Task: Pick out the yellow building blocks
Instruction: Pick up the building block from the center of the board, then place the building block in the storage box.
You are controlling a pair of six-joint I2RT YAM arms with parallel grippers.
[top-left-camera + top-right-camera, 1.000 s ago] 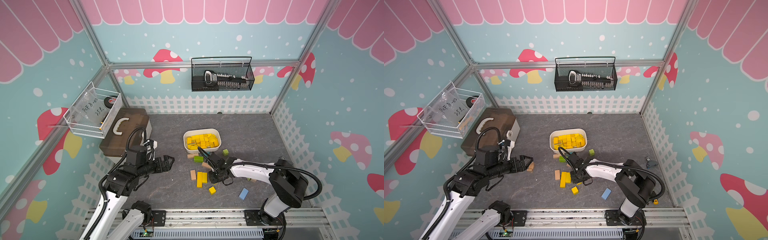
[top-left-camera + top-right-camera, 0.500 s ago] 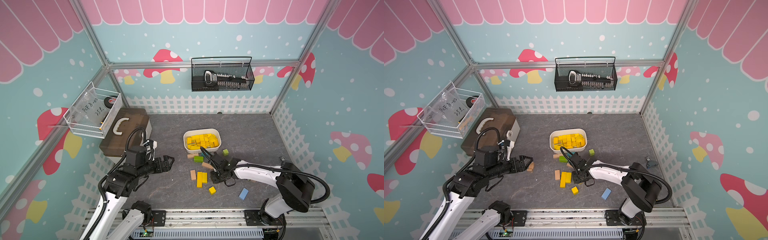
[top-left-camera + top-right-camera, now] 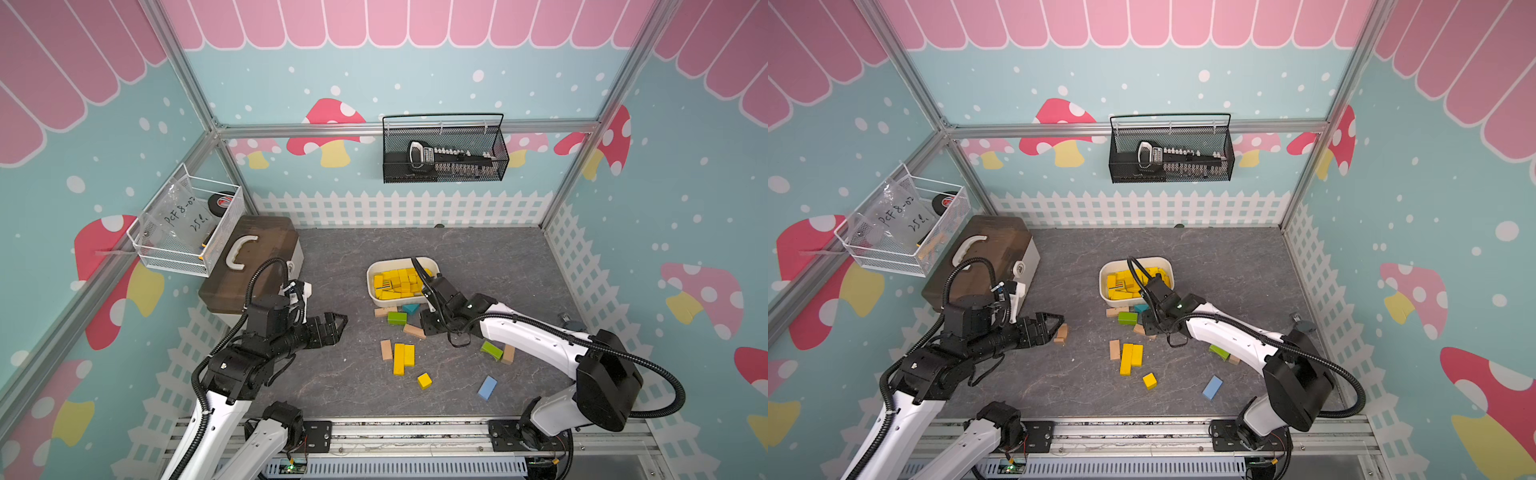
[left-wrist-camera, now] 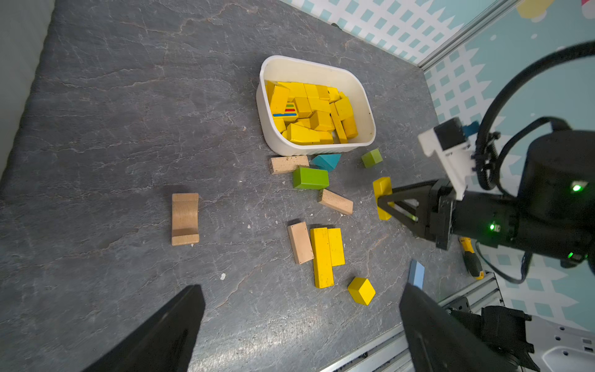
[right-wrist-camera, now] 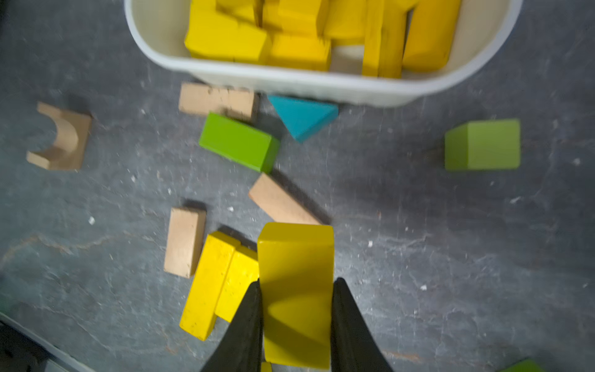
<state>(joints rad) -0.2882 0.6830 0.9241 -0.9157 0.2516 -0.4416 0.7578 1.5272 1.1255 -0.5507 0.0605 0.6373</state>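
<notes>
While the right tool is clamped on a bright yellow wooden brick, the brick's long axis runs out along the tool's reach, pointing ahead. Below on the grey surface: two yellow bars, tan plain-wood bricks. Straight beyond: white plastic tub holding yellow blocks; right arm nearer. Left tool, jaws apart, well off.

Bright even light, soft shadows, right wrist view blurred throughout
</notes>
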